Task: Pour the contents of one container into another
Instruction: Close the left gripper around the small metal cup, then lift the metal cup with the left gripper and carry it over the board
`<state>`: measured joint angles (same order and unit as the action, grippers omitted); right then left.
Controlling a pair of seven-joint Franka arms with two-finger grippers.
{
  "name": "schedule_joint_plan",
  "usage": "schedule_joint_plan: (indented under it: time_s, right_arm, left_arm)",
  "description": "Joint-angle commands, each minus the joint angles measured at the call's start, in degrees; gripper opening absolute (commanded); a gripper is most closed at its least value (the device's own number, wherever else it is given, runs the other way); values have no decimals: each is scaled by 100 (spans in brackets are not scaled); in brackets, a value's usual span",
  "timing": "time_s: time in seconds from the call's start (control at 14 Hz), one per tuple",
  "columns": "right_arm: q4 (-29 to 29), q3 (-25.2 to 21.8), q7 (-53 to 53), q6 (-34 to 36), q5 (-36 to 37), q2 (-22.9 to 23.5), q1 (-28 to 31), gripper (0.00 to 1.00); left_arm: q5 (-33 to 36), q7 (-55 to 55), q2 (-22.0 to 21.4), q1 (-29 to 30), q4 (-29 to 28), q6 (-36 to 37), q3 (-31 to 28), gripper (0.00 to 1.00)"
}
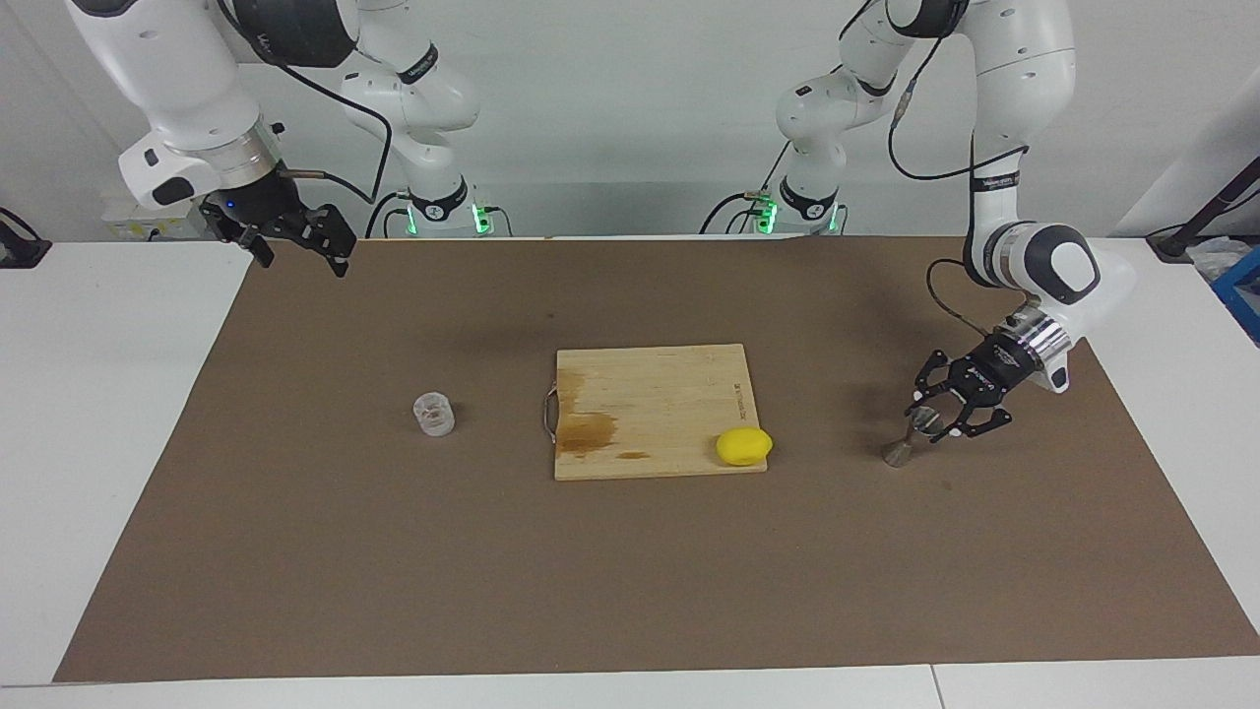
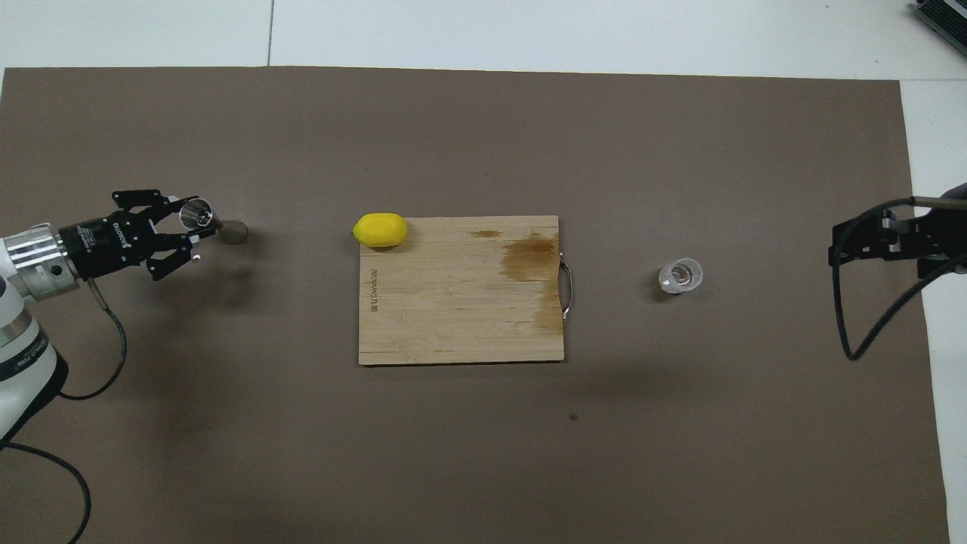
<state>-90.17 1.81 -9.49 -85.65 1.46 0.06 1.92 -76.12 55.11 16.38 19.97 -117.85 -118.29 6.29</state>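
The metal jigger (image 1: 913,435), two shiny cones joined at a thin waist, stands on the brown mat (image 1: 630,591) toward the left arm's end of the table, at about three o'clock from the cutting board (image 1: 655,409) in the facing view. The left gripper (image 1: 930,418) is clamped on its upper cone. The clear cylindrical cup (image 1: 434,414) stands at nine o'clock from the pale, stained wooden board. A smooth yellow lemon (image 1: 743,446) lies on a board corner. The right gripper (image 1: 295,241) waits raised over the mat's edge, jaws wide apart.
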Motion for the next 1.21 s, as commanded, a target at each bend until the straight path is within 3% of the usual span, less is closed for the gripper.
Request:
schedule_joint_plan:
  time_s: [0.0, 0.14, 0.57, 0.71, 1.14]
  right_arm:
    - [-1, 39, 88, -22, 21, -6, 63, 100]
    - [-1, 39, 88, -22, 21, -6, 63, 100]
    - [-1, 39, 88, -22, 21, -6, 63, 100]
    - [-1, 39, 88, -22, 21, -6, 63, 100]
    - [-1, 39, 88, -22, 21, -6, 63, 100]
  left_arm:
    - [-114, 8, -65, -98, 244, 270, 4, 0]
    - [-123, 78, -82, -238, 403, 350, 30, 0]
    - [-333, 1711, -460, -783, 824, 123, 784, 0]
    - [-430, 1889, -495, -1125, 922, -394, 1083, 0]
    - [-1774, 1792, -390, -3136, 834, -2476, 1102, 0]
